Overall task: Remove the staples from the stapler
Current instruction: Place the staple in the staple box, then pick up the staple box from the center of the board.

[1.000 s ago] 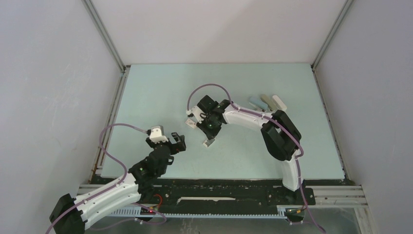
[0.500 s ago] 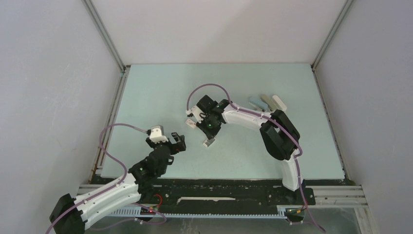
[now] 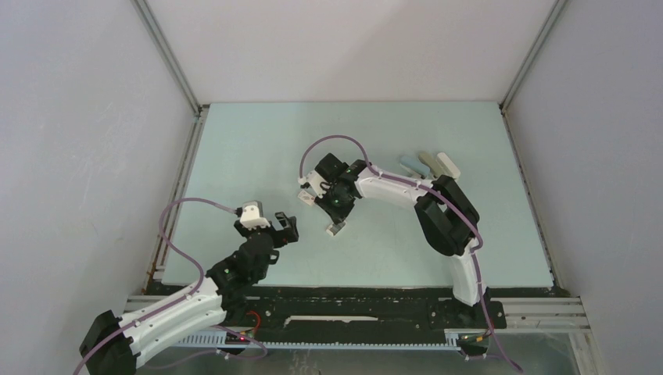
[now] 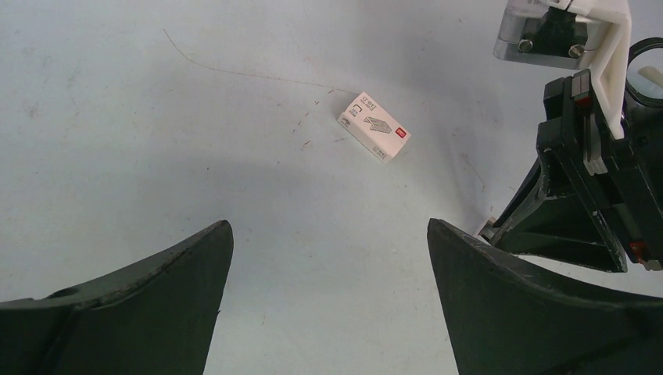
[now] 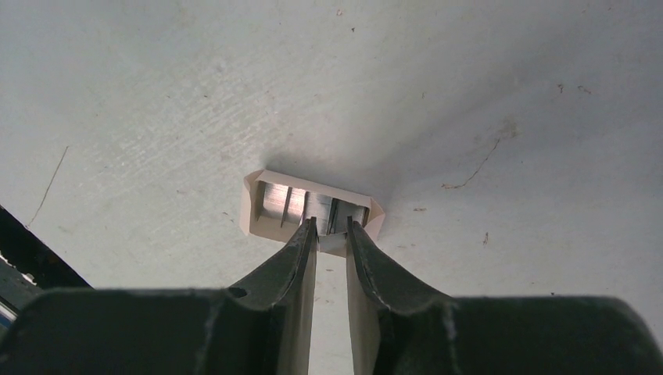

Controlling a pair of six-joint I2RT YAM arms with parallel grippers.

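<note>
Table (image 3: 234, 156): three staplers (image 3: 428, 164), white box (image 4: 374, 126), open tray (image 5: 259, 211) of staples (image 5: 275, 201).

I count two claws: left claw (image 4: 328, 225), right claw (image 5: 331, 226). Three staplers are on the tabletop (image 3: 258, 148), side by side. One closed white box (image 4: 374, 127). One open tray (image 5: 250, 211) of staples (image 5: 277, 201); I cannot count the individual strips.

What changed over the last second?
The right arm's elbow edged slightly left; nothing was grasped or released. Unchanged: right fingers pinching the staples at their tray, left fingers open and idle, white box and staplers in place.
</note>
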